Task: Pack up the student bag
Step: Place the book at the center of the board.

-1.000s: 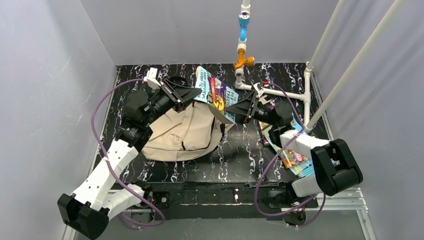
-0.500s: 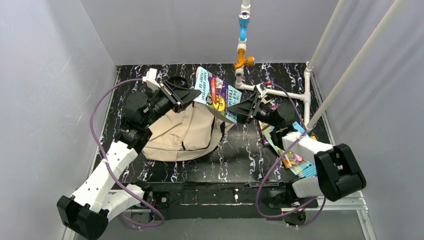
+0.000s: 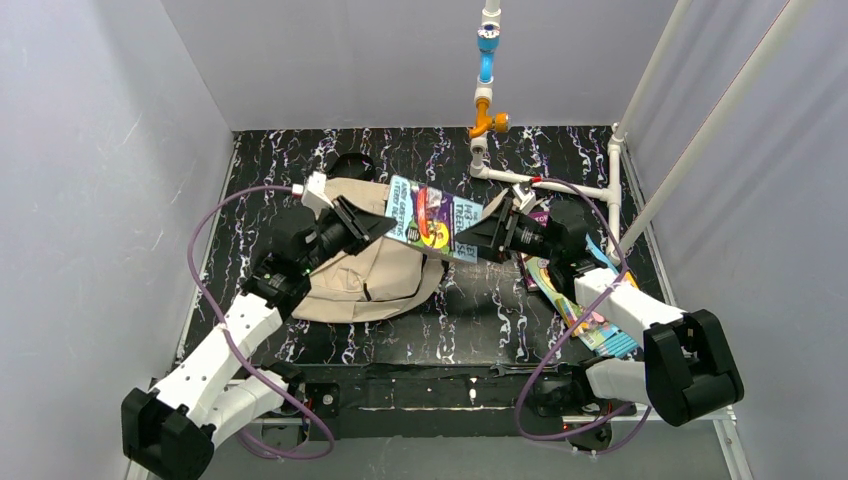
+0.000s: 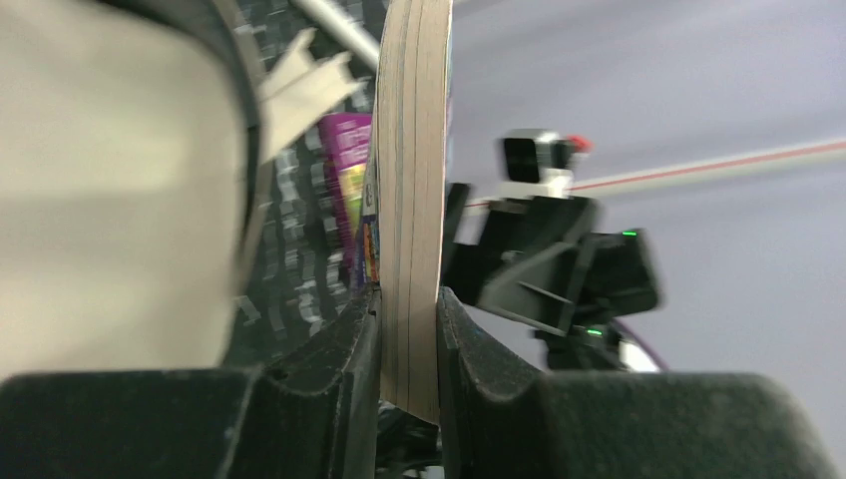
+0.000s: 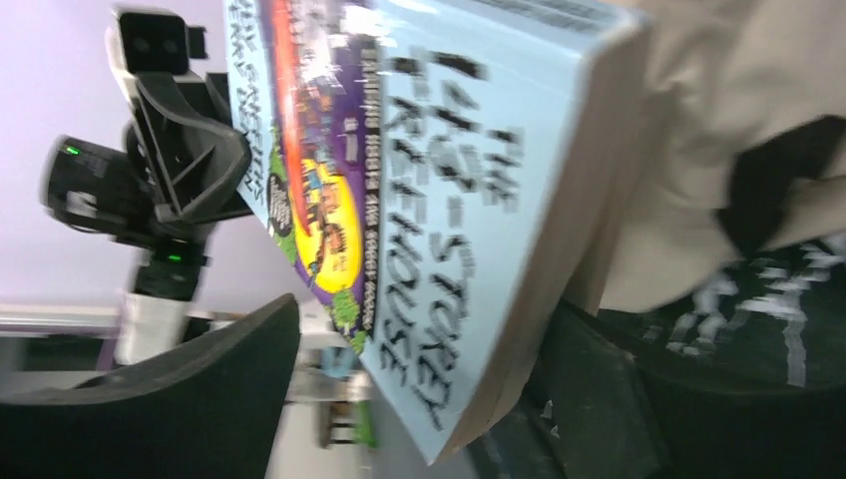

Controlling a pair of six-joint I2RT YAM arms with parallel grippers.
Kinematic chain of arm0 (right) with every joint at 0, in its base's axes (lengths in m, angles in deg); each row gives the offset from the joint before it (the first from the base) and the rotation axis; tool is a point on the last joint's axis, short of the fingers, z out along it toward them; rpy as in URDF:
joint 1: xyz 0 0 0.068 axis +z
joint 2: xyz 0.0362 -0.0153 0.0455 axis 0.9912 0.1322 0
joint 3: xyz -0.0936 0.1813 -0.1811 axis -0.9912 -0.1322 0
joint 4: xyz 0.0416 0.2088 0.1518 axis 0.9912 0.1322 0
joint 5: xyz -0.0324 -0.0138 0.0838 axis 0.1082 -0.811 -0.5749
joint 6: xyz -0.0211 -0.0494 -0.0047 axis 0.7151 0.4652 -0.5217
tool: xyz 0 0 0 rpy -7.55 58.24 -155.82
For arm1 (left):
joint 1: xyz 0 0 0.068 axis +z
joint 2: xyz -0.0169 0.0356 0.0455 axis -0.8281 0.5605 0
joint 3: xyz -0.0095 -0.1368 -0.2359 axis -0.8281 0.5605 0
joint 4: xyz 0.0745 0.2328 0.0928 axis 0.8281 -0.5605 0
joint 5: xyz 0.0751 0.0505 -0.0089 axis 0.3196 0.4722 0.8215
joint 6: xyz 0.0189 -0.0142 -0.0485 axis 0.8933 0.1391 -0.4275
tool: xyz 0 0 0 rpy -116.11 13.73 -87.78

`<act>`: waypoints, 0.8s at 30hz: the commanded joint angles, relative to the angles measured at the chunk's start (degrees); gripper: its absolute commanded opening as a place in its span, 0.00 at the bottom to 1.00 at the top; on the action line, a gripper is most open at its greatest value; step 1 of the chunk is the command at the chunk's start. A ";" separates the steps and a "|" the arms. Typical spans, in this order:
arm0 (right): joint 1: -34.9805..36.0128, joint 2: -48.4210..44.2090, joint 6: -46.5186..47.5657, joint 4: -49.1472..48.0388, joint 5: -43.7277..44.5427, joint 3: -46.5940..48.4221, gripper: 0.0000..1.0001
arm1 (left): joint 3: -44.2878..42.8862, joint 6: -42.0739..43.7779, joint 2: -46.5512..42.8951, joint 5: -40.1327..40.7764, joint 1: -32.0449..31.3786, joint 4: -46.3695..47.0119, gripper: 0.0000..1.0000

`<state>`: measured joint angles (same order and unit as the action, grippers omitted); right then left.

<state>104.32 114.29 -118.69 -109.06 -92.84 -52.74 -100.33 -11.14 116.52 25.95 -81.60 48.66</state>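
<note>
The beige student bag (image 3: 370, 272) lies on the black marbled table left of centre; it also shows in the left wrist view (image 4: 100, 180) and the right wrist view (image 5: 718, 100). A light-blue paperback book (image 3: 432, 216) hangs over the bag's right top edge. My left gripper (image 3: 385, 222) is shut on the book's left edge, and the page block (image 4: 411, 150) is pinched between its fingers (image 4: 409, 299). My right gripper (image 3: 468, 238) is at the book's right end. Its jaws (image 5: 429, 329) stand wide apart around the book's corner (image 5: 419, 180).
Several colourful books (image 3: 578, 300) lie on the table under the right arm. A white pipe frame (image 3: 560, 188) stands at the back right, and a blue and orange fitting (image 3: 487, 75) hangs above the back. A dark round object (image 3: 350, 163) lies behind the bag. Grey walls enclose the table.
Both grippers and the book moved lower, still over the bag's right top edge. The book now lies flatter. The left arm pulled in towards its base.
</note>
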 commanded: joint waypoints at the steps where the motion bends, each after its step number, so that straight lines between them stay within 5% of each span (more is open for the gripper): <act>1: -0.12 1.40 18.77 12.41 2.66 1.06 0.98 | 7.30 5.77 1.05 8.04 -0.32 0.18 0.00; 7: -0.24 12.55 22.51 5.06 0.91 -1.19 0.98 | 18.13 6.33 3.48 18.89 0.78 2.15 0.00; 14: -0.20 23.09 22.41 0.82 -3.61 1.89 0.98 | 25.26 5.53 3.14 19.58 3.48 0.24 0.00; 24: 5.21 33.82 9.08 -15.28 -6.47 4.27 0.98 | 25.01 5.13 5.28 17.44 4.06 -0.88 0.00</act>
<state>106.65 146.22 -103.70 -114.02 -97.26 -50.47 -75.45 -7.73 121.77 41.16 -78.08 50.27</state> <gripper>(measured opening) 0.983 0.189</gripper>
